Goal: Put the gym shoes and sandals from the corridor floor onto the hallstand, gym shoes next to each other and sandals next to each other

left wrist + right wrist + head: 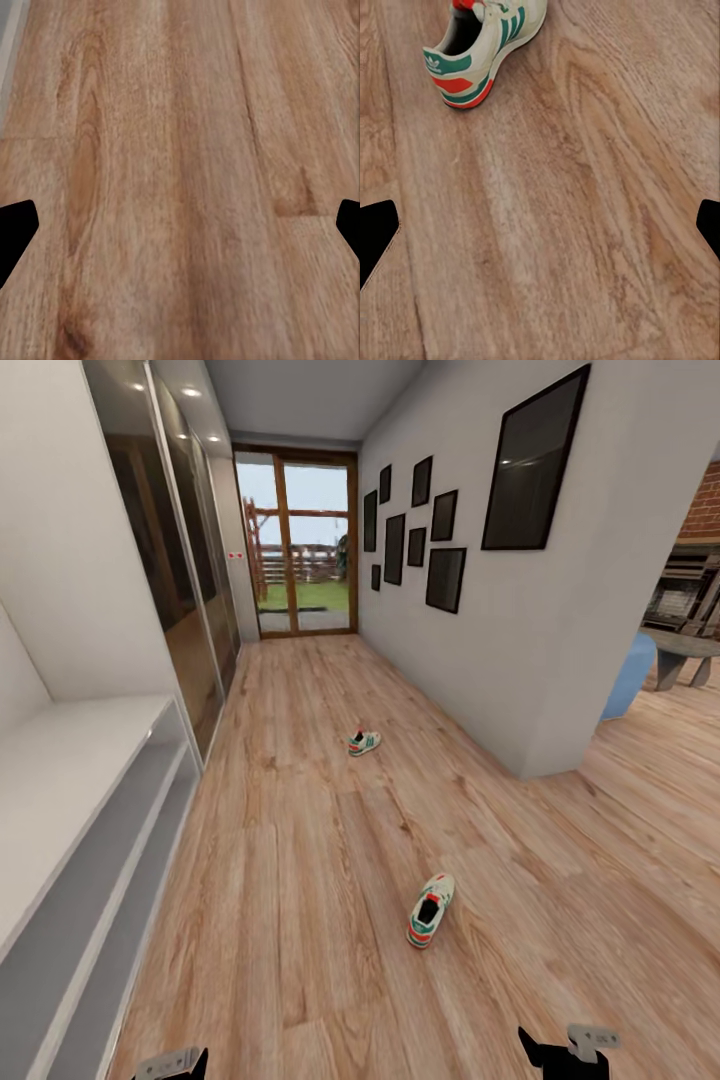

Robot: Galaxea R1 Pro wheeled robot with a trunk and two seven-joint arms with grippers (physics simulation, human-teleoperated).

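Note:
One white gym shoe (430, 910) with green stripes lies on the wood-grain corridor floor (300, 880), ahead of my right gripper (566, 1052). In the right wrist view its red-and-green heel (472, 52) faces my right gripper (540, 229), which is open and well short of it. The second gym shoe (364, 742) lies farther down the corridor. My left gripper (172, 1064) is open over bare planks (180, 150), its fingertips (15, 232) wide apart. The pale hallstand (60, 780) runs along the left wall, its top and shelves bare. The sandals are out of view.
A dark glass-front wardrobe (180, 560) continues beyond the hallstand. A glazed door (300, 550) ends the corridor. The right wall (480, 620) carries dark frames and ends at a corner (550, 765), beyond which a room holds a table (690, 648).

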